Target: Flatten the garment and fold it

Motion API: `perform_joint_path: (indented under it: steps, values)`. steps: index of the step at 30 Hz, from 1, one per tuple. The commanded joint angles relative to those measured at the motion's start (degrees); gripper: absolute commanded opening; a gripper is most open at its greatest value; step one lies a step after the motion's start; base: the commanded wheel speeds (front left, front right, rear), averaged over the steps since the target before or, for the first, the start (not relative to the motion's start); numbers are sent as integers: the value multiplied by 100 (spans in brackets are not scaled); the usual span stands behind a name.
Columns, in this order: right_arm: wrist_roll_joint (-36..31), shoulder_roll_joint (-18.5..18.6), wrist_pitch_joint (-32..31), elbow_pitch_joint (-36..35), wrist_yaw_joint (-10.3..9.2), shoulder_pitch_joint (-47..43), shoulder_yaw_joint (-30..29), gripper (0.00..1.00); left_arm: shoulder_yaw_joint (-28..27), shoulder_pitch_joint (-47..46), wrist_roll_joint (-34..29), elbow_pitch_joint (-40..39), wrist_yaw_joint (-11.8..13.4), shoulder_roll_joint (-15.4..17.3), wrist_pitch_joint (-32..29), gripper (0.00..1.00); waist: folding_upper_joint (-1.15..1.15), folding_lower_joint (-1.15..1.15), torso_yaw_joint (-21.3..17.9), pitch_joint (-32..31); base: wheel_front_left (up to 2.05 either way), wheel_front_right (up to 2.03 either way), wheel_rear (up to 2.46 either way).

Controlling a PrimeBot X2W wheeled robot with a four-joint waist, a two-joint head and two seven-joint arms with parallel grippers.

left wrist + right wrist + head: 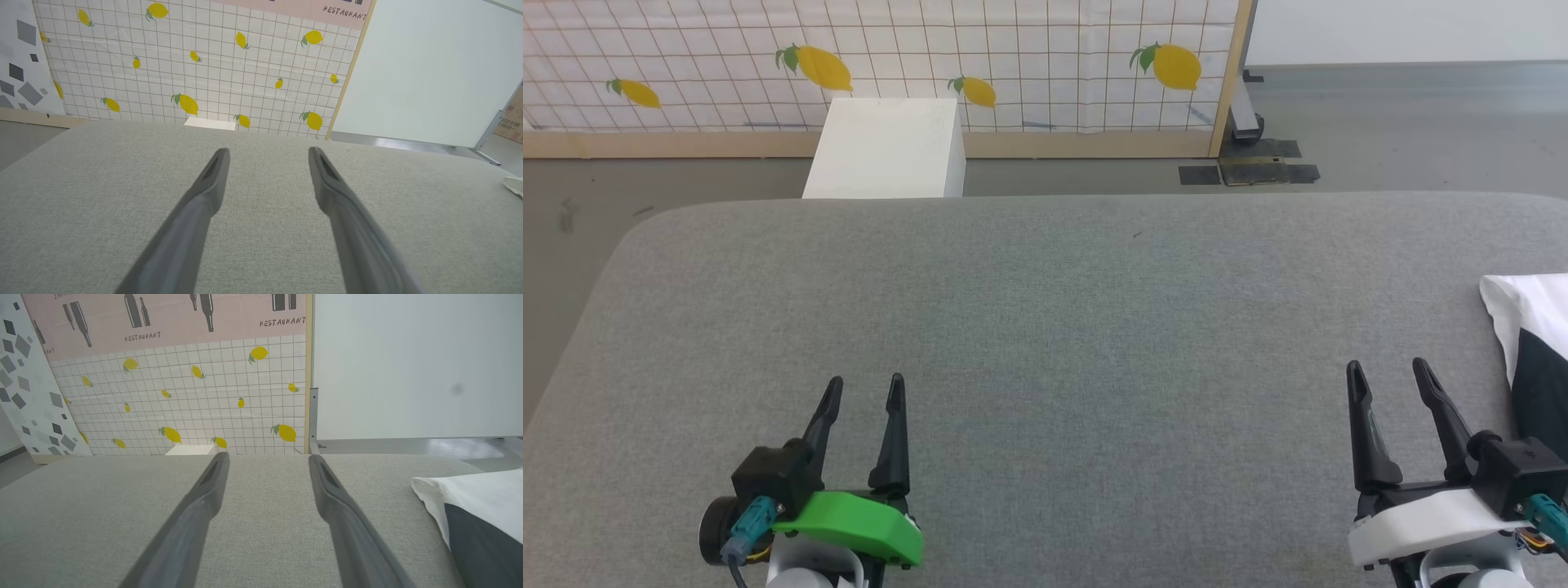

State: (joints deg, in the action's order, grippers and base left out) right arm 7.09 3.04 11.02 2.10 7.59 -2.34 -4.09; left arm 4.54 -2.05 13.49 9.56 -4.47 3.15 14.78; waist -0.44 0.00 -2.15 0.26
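The garment [1531, 343] lies at the far right edge of the grey padded table [1045, 327], partly cut off by the head view; I see white cloth with a black part over it. The right wrist view shows the garment [478, 514] at the right as a folded-looking pile, white above and black below. A sliver of its white cloth [515, 185] appears at the right edge of the left wrist view. My right gripper [1388, 371] stands open just left of the garment, nothing between its fingers. My left gripper [866, 388] is open and empty at the lower left, far from the garment.
A white box [886, 147] stands on the floor behind the table's far edge. Behind it is a lemon-print grid panel [874, 57] in a wooden frame, with a metal stand foot [1245, 122] to its right. Wide bare table surface lies between both grippers.
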Motion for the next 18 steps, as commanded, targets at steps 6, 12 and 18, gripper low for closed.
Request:
perform_joint_path:
  steps: [6, 12, 18]
  values:
    - [70, -15, -30, -17, -10, -14, 2, 100, 14, 58, 39, -3, 48, -26, 21, 100, 43, 0, -29, 12, 0, 0, 0]
    - [53, 1, -45, 9, 0, 1, 1, 0, 8, -3, 1, 9, 26, 1, -10, 0, 0, 0, -36, 11, 0, 0, 0]
    - [53, 2, -45, 9, 0, 1, 2, 0, 7, -3, 2, 9, 26, 1, -10, 0, 0, 0, -36, 11, 0, 0, 0]
